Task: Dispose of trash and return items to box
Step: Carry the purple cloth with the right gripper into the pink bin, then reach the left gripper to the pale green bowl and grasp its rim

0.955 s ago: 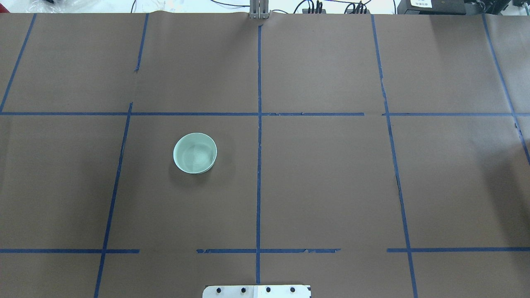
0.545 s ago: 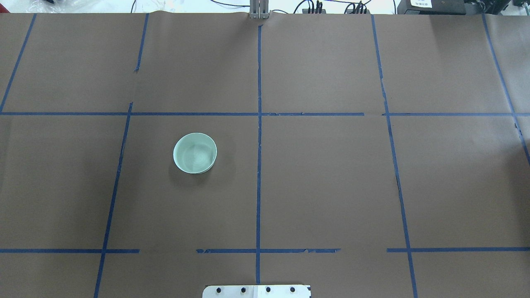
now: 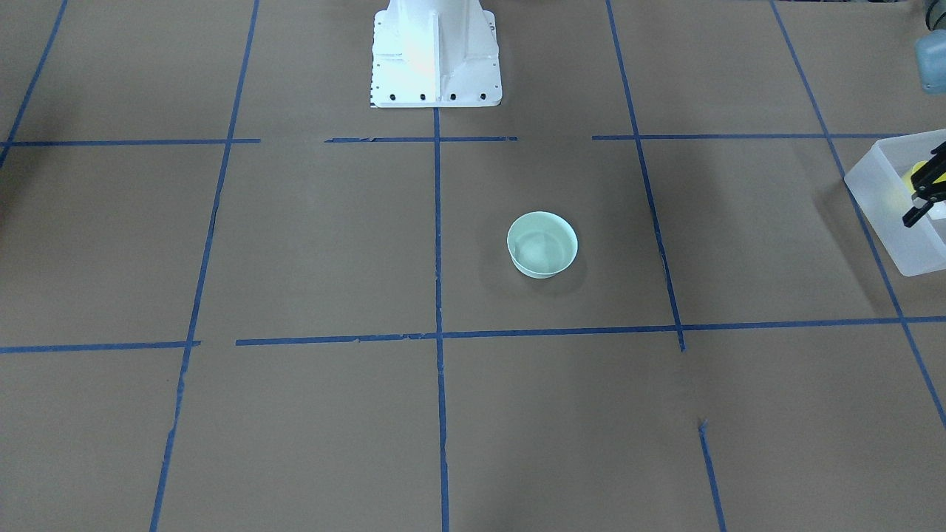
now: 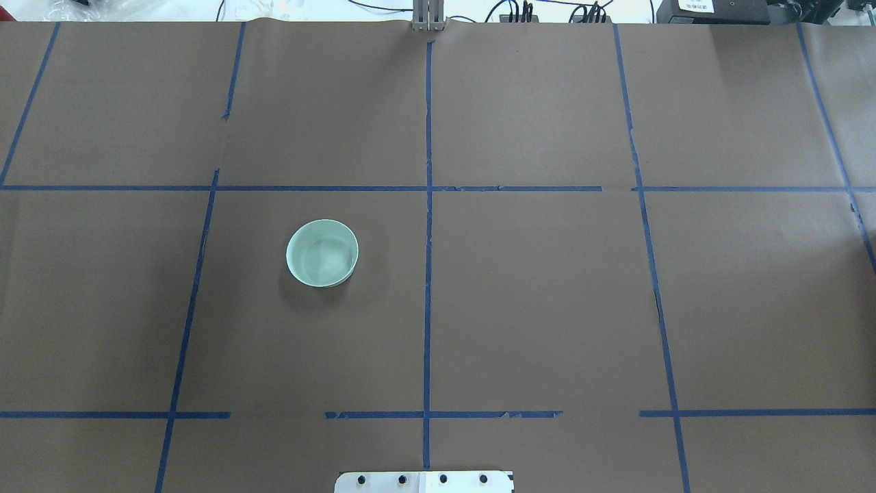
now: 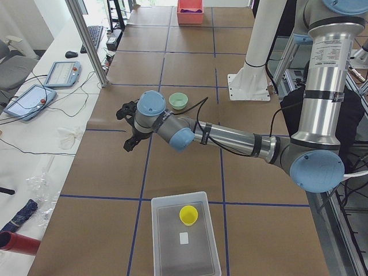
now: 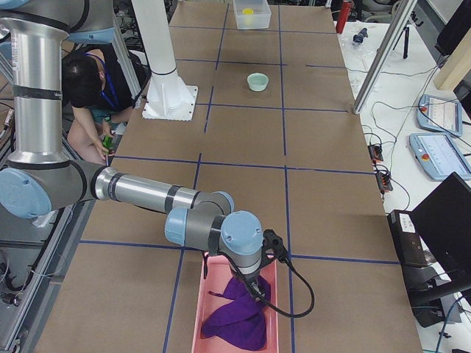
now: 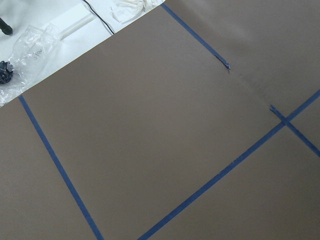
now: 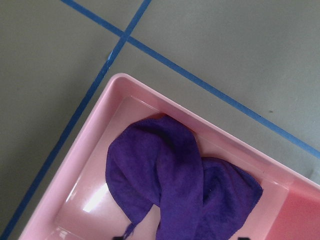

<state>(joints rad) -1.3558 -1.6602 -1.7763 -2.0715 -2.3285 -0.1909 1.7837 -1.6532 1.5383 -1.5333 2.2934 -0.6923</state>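
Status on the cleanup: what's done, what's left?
Done: the small yellow plastic cup sits in the translucent white rectangular bin, and a purple cloth lies in a pink bin. In hand: nothing I can see; the left gripper hangs over bare table, the right gripper over the purple cloth, grip unclear. Left: the pale mint-green round bowl stands on the table, outside the bin.

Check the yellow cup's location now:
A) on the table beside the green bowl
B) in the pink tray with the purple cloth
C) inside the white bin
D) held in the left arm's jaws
C: the exterior left view shows the yellow cup standing upright inside the white bin, while the mint bowl sits outside it, farther along the table.
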